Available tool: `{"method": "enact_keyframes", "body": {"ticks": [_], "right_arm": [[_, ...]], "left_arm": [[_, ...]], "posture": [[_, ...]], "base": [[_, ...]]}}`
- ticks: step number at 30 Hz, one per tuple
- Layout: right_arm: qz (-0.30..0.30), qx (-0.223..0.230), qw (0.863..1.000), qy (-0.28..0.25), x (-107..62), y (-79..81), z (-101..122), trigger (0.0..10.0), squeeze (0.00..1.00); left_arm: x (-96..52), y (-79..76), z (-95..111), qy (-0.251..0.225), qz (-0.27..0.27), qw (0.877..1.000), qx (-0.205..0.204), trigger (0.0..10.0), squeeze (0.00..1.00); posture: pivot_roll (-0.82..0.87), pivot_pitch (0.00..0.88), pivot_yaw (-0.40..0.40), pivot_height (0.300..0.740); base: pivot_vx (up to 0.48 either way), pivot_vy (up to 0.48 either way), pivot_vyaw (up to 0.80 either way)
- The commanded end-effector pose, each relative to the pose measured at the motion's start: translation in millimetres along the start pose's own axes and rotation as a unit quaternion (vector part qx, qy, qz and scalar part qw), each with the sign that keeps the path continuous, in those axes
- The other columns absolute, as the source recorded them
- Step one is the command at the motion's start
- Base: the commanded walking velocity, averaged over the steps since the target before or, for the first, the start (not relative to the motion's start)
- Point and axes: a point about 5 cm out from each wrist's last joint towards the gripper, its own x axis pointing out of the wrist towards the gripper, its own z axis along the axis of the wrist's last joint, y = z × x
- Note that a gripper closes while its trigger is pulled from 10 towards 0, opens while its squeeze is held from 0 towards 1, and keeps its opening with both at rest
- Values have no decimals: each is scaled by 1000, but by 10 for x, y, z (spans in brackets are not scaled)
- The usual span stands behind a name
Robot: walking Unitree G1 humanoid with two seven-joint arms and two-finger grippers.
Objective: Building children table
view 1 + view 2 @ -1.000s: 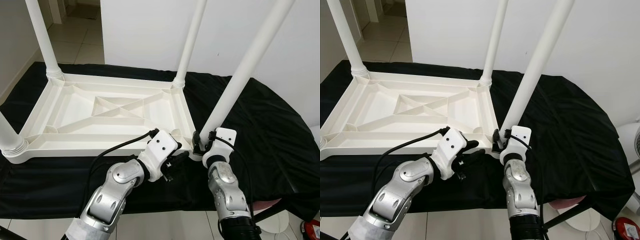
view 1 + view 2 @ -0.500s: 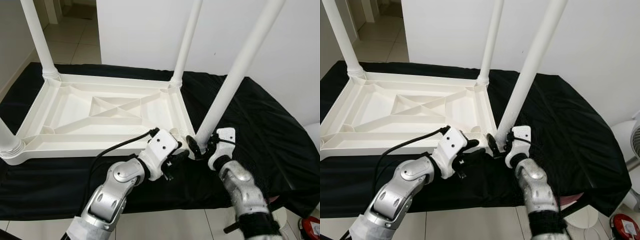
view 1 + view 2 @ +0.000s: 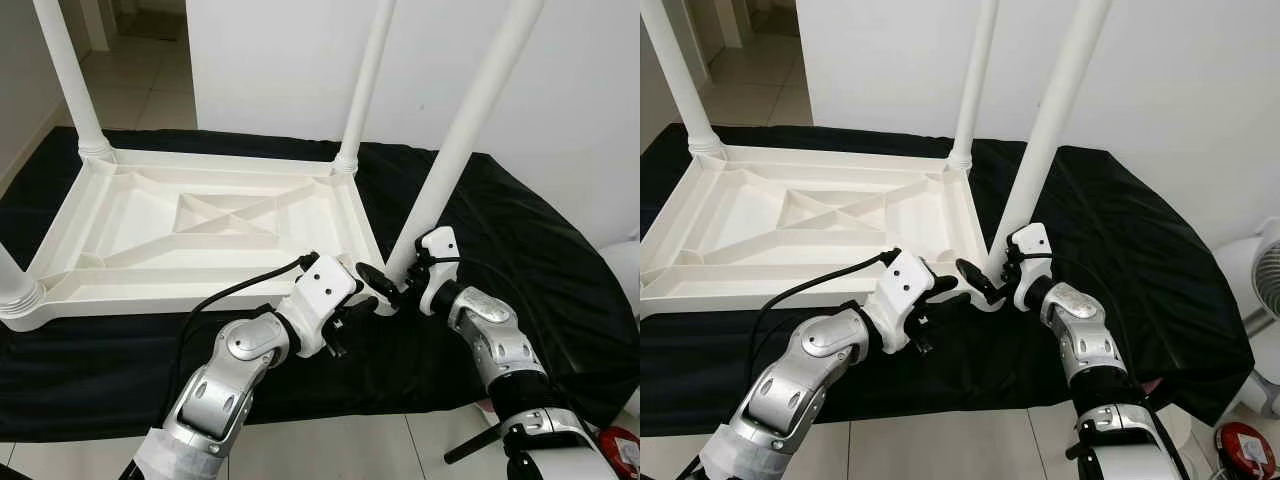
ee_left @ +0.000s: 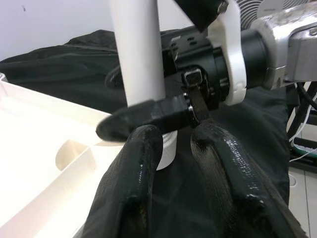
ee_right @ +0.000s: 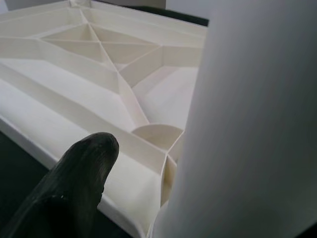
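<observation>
Children's table [image 3: 215, 215] lies upside down on the black-draped worktop [image 3: 520, 250], legs pointing up, just ahead of both claws. Right claw [image 3: 385, 290] is open around the near-corner leg [image 3: 455, 160] at its base, one finger each side, right where the leg meets its corner socket. Left claw [image 4: 173, 148] is clenched on nothing, fingers nearly together, just beside the right claw and pointing at that leg's foot.

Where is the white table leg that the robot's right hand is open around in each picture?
Left eye view: the leg slants up from the tabletop's near right corner.
Right eye view: the leg slants up right of middle.
Left wrist view: leg, upright, top middle.
Right wrist view: leg, blurred, on the right.
Shared landmark: the upside-down tabletop.
</observation>
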Motion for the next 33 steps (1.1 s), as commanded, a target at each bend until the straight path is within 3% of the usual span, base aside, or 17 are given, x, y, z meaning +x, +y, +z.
{"method": "enact_keyframes", "body": {"ticks": [1,2,6,7,8,9,10,11,23,24,30,33], "right_arm": [[24,5,999,26,20,46,-93,9294,0],[30,3,999,37,12,54,-133,8275,0],[36,3,998,51,-17,56,-203,8157,0],[36,4,998,54,-32,49,-224,4667,0],[36,4,998,54,-32,49,-224,4667,0],[38,6,998,54,-41,35,-236,2000,0],[38,6,998,54,-41,35,-236,2000,0],[38,7,998,53,-48,23,-243,0,0],[38,7,998,54,-70,-4,-266,0,0],[23,1,998,62,-96,-11,-304,10000,0],[-10,0,998,67,-119,-27,-363,10000,0],[-92,15,994,55,-102,-54,-357,10000,0]], "left_arm": [[30,5,24,-6,11,1000,6,10000,0],[29,6,25,-6,11,1000,7,10000,0],[26,6,25,-6,11,1000,7,10000,0],[26,6,26,-6,11,1000,7,10000,0],[26,6,26,-6,11,1000,7,10000,0],[24,4,24,-6,10,1000,7,10000,0],[24,4,24,-6,10,1000,7,10000,0],[24,2,23,-5,9,1000,7,10000,0],[23,0,22,-5,7,1000,7,10000,0],[20,-6,21,-4,6,1000,7,10000,0],[12,-16,17,-3,6,1000,6,10000,0],[0,-12,7,-1,8,1000,5,10000,0]], "posture": [[8,0,-119,740],[10,0,-120,740],[10,0,-121,740],[9,0,-118,740],[9,0,-118,740],[8,0,-116,740],[8,0,-116,740],[6,0,-115,740],[1,0,-112,740],[2,0,-111,740],[5,0,-112,740],[7,0,-115,740]], "base": [[0,0,0],[0,0,0],[0,0,0],[0,0,0],[0,0,0],[0,0,0],[0,0,0],[0,0,0],[0,0,0],[0,0,0],[0,0,0],[0,0,0]]}}
